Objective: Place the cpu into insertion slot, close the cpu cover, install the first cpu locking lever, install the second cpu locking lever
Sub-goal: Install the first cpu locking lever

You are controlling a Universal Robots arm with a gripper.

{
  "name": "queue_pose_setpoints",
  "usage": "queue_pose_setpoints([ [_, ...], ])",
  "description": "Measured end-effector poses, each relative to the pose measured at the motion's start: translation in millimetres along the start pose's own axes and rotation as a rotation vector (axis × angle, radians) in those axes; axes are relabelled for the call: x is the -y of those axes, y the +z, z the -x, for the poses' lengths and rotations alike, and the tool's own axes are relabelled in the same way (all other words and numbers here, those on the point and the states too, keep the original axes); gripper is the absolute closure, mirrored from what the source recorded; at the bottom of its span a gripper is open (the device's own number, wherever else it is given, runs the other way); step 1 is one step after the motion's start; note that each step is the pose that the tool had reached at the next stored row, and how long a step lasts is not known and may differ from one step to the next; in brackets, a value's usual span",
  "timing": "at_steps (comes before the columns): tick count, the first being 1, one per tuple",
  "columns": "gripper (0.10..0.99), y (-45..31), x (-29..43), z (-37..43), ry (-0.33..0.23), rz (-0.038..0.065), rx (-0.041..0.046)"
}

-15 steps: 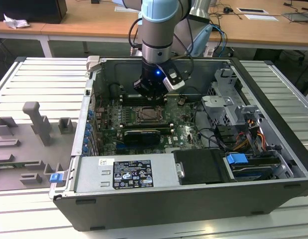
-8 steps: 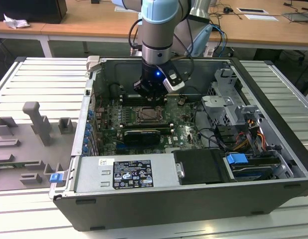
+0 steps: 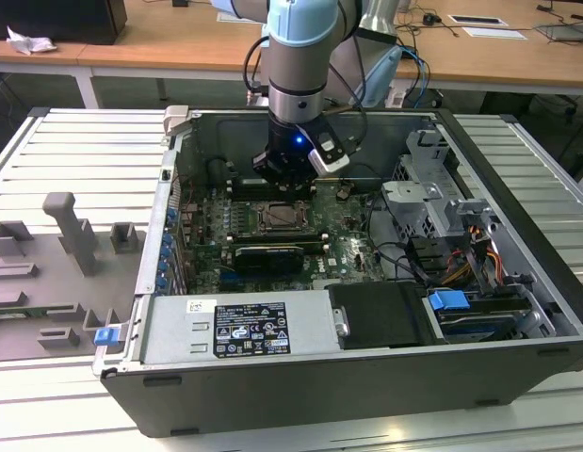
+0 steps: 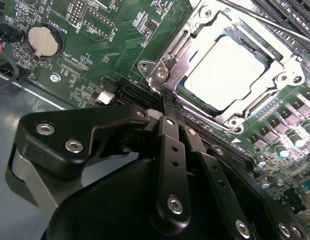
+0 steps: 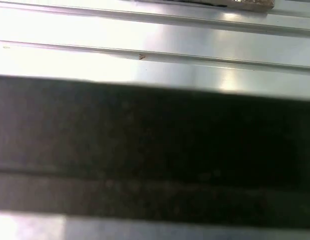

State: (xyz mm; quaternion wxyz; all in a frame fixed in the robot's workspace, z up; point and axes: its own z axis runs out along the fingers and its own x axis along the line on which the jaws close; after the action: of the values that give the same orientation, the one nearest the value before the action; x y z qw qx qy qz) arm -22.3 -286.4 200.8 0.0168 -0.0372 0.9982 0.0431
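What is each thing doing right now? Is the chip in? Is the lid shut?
cpu: seated in the socket, flat.
cover: closed down around the cpu, top showing through its window.
hand: shut, tips at the cover's corner.
computer case: side open, board exposed.

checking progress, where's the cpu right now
The cpu sits in its socket on the motherboard, framed by the cpu cover, just beyond the gripper in the second wrist view.
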Motion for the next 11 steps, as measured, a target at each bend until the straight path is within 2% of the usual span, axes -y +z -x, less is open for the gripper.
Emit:
queue_pose_setpoints([
  [6,0.980,-9.1,-0.7,0.3,0.000,-0.001,-0.0005],
  [11,0.980,-9.9,3.6,0.0,0.000,-0.001,-0.0005],
])
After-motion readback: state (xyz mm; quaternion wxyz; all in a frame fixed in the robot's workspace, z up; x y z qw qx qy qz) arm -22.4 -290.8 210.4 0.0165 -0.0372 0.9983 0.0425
